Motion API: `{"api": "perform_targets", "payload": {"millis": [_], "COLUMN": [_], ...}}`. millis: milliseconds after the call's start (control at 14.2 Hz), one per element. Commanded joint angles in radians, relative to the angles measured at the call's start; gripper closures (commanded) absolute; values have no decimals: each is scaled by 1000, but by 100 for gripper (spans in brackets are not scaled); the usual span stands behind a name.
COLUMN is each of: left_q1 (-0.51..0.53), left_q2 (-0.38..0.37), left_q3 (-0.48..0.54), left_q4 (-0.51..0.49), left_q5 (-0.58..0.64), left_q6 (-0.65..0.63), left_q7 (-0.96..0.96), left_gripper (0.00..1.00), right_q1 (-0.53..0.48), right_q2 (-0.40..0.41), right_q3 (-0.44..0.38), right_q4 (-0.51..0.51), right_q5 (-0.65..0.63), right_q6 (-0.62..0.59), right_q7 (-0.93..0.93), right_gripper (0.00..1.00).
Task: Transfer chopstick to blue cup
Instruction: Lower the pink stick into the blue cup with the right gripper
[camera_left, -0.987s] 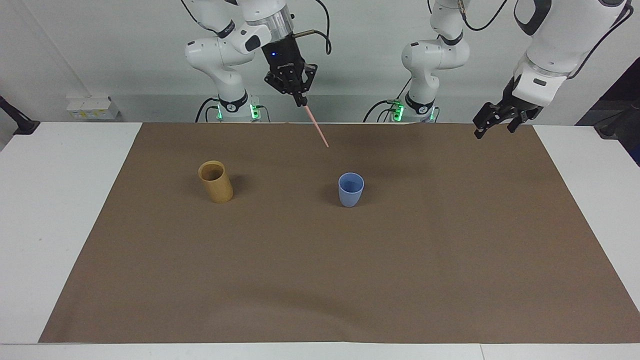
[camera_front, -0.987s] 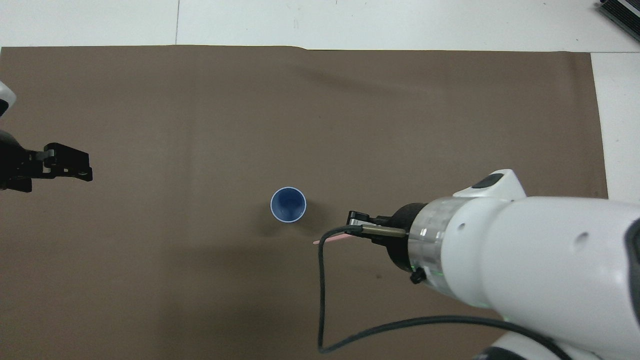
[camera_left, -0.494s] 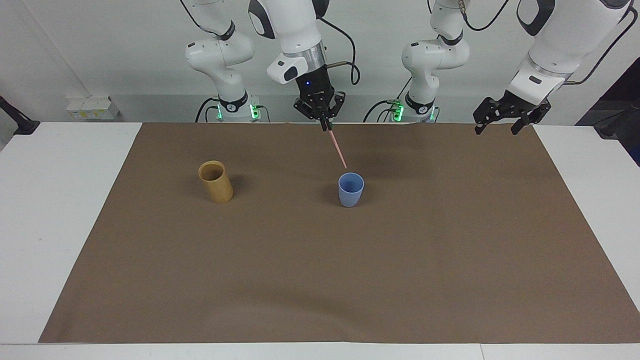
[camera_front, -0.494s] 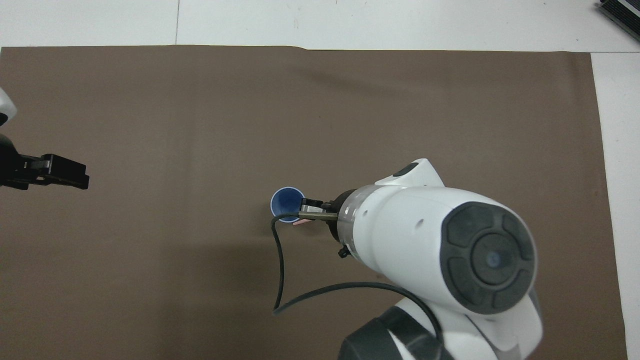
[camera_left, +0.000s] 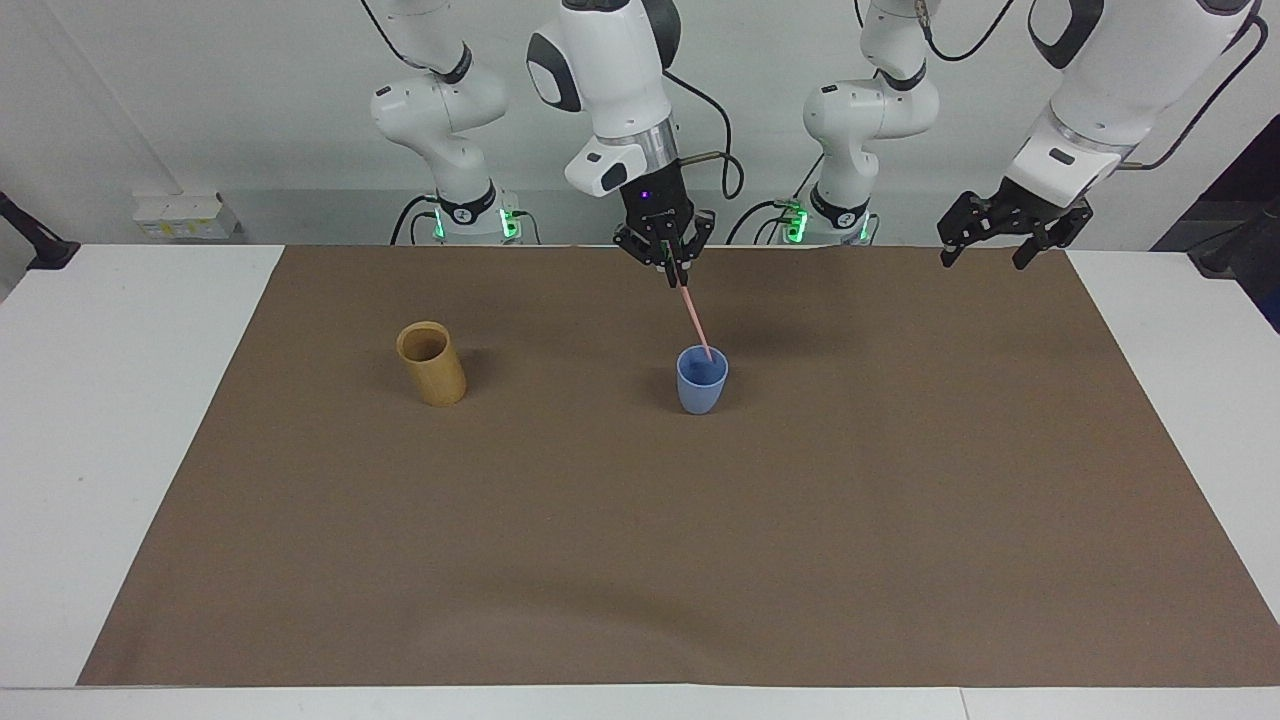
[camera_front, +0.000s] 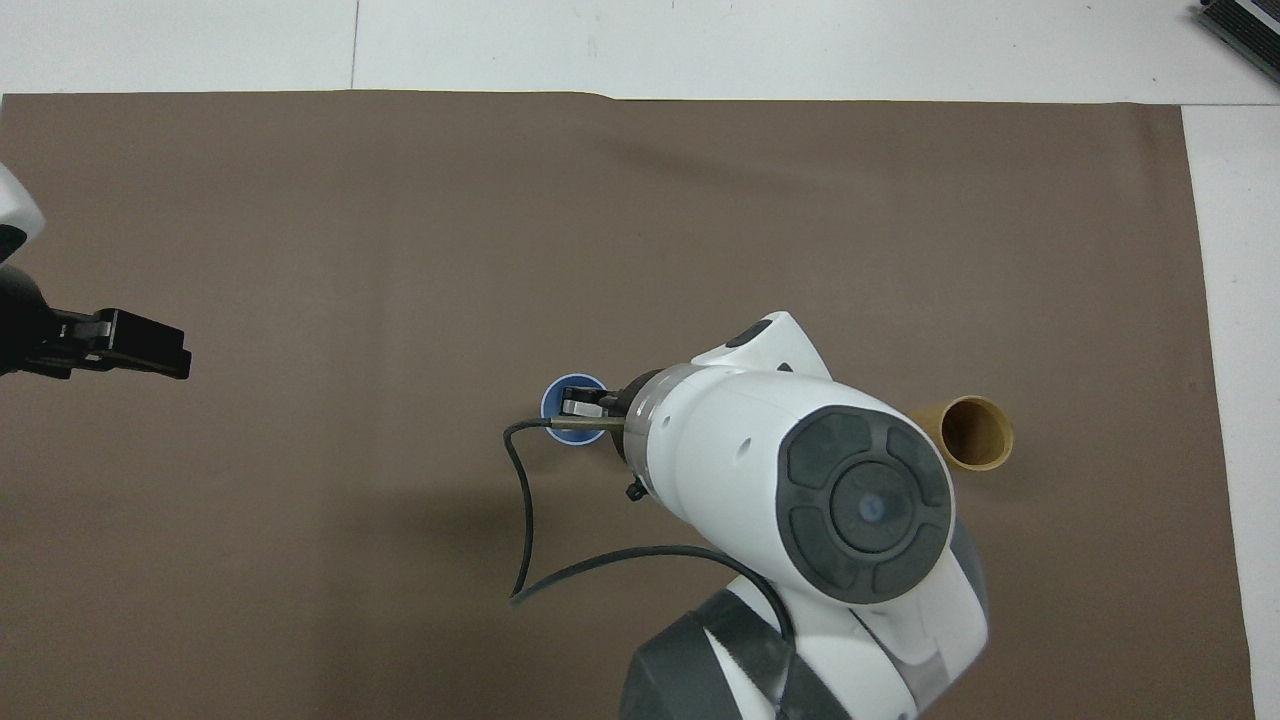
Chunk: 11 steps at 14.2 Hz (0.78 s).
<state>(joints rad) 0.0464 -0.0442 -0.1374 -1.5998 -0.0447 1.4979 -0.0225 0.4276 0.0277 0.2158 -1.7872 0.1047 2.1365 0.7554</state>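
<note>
The right gripper (camera_left: 677, 272) is clamped on a thin pale-pink chopstick (camera_left: 696, 322), tilted, its tip dipping in at the light-blue cup's (camera_left: 701, 385) 12 o'clock rim. The left gripper (camera_left: 990, 238) waits, spread wide, holding nothing.

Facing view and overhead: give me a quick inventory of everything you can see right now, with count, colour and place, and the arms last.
chopstick: one, pale pink, tilted, top end held by the right gripper, lower tip at the mouth of the blue cup.
blue cup: one, light blue, upright on the mat near the middle of the table.
tan cup: one, tan-yellow cylinder, upright on the mat toward the right arm's end, apart from the blue cup.
mat: one, brown, covering most of the white table.
right gripper: one, black, shut on the chopstick, over the mat just above the blue cup.
left gripper: one, black, open and empty, waiting over the mat's side at the left arm's end.
</note>
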Motion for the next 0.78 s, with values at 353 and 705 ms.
{"api": "perform_targets", "payload": {"millis": [353,705], "left_q1": [21,20], "left_q2": [-20,-20], "left_q3": [1,-1], "left_q4": [11,11], "left_q5": [-12,-12], "left_q6": [-15,-15], "left_q7": [16,16], "left_gripper": [0,0], "right_q1": [-18,-15], "right_q2": [0,34], "right_q3": [2,2], "right_q4": [-12,-26], "right_q5": [-19,-19], "right_q6": [9,55], "right_q7": [-19,-47], "right_gripper": [100,100]}}
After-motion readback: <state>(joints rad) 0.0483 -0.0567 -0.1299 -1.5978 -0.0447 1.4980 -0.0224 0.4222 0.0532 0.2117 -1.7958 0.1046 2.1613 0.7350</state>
